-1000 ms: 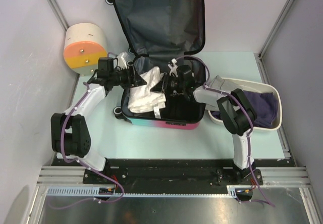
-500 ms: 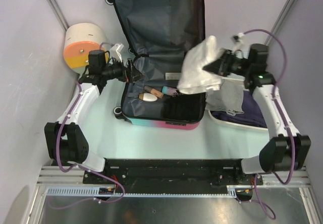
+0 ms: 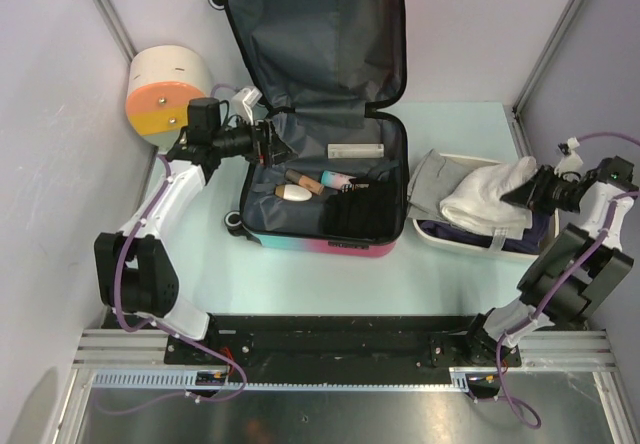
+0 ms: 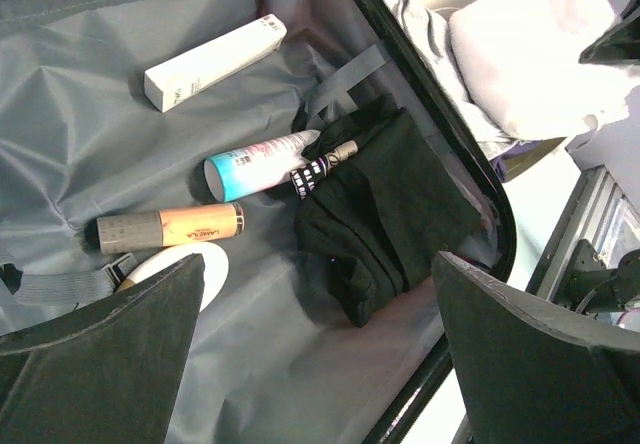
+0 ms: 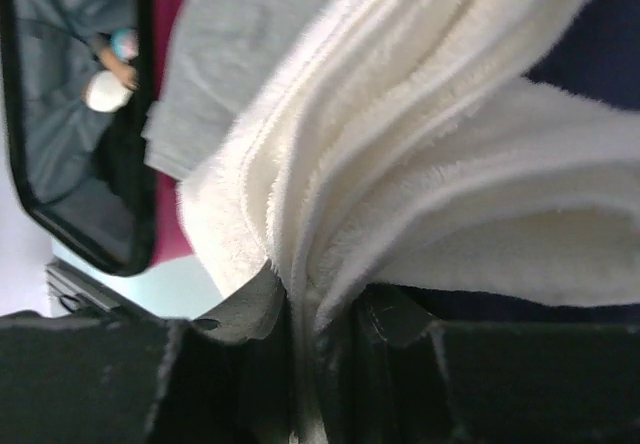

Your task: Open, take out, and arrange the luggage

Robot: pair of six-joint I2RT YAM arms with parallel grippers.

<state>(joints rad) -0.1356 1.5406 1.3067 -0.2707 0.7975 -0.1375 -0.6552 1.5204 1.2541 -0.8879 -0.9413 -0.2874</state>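
Lilac walls close round a pale teal table (image 3: 300,279), with a cream-and-orange box (image 3: 168,94) standing upright in the far left corner. Just right of it the left gripper (image 3: 277,147) hovers at the left rim of the luggage (image 3: 320,44), its jaws spread wide and holding nothing; the wrist view looks between the two dark fingers (image 4: 100,334) down into the case. The luggage lies open in the middle of the table, its lower half flat with the pink-and-teal shell facing the arms, its lid upright against the back wall with the grey lining bare. In the lower half lie a long white carton (image 4: 213,60) near the hinge, a teal-capped tube (image 4: 262,162), a tan bottle (image 4: 170,230), a white round item (image 4: 185,264) partly hidden by a finger, and a bundle of black cloth (image 4: 385,209) touching the tube. Right of the case, just beside it, a white basin (image 3: 487,161) holds a grey cloth (image 3: 432,186) draped over its left end, a dark purple cloth (image 3: 470,232) and a white towel (image 3: 485,199) on top. The right gripper (image 3: 522,192) reaches in from the right, its jaws narrow and pinching the folded edge of the towel
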